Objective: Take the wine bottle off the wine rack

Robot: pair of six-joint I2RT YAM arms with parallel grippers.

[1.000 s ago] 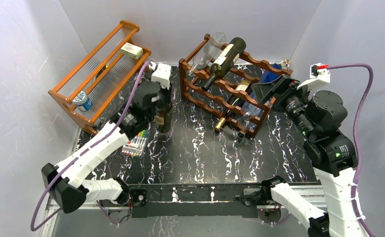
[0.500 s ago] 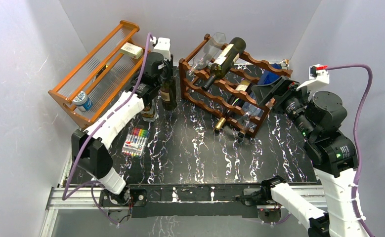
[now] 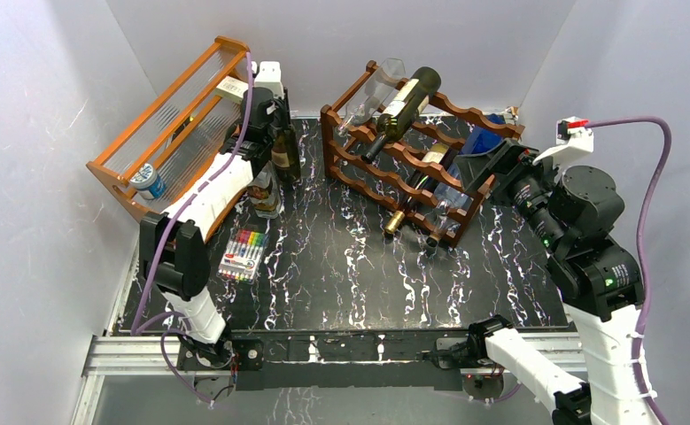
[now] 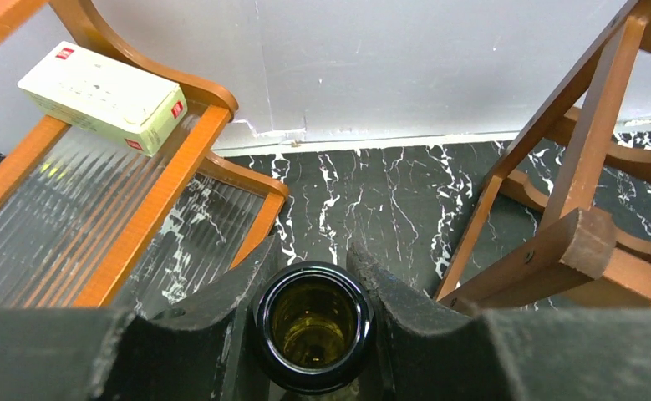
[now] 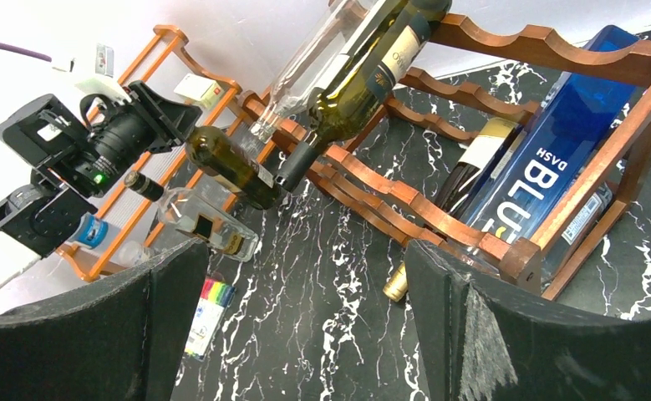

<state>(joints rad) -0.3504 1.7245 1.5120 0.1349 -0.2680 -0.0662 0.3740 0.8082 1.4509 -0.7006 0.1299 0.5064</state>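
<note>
Wine bottle (image 3: pixel 285 158) is hanging roughly upright from the left tool (image 3: pixel 275 119), already clear of the wine rack (image 5: pixel 389 199) and sitting between that rack and the orange shelf (image 3: pixel 115 168). The left tool is pinching narrow on the neck just under the lip, so the heavy body is hanging below and the open mouth is facing the wrist camera. Whether the base is touching the worktop (image 3: pixel 350 266) I cannot tell. The right tool (image 5: pixel 301 276) is standing wide and holding nothing, hovering off the rack's right end near the blue box (image 5: pixel 556 150), probably keeping out of the way. Other bottles (image 3: pixel 407 102) are lying cradled in the scalloped rails, so the rack is staying loaded while this one is being carried off.
</note>
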